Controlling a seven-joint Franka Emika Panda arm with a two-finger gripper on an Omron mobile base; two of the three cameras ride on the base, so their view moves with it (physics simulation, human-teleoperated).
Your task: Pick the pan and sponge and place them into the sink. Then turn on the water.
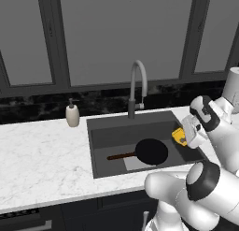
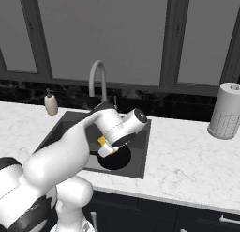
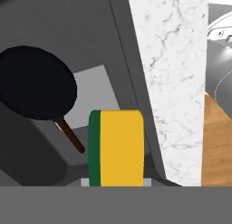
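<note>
Sponge (image 3: pixel 117 148) being gripped by pincer (image 3: pixel 116 182) above sink (image 1: pixel 98 146); pan (image 1: pixel 151 151) lying inside, handle pointing toward soap dispenser (image 1: pixel 72 115) side.

The white arm (image 1: pixel 205 188) is being bent sharply at its dark elbow joint, with the forearm being directed forward and the wrist being angled downward. In the right base view the arm (image 2: pixel 70 151) is being extended from the lower left, the wrist being turned down and to the left. The gripper (image 1: pixel 183 136) is being held at the end of the wrist with its jaws closed narrowly, clamped on the sponge (image 3: pixel 116 148), which is being carried between the fingers.
</note>
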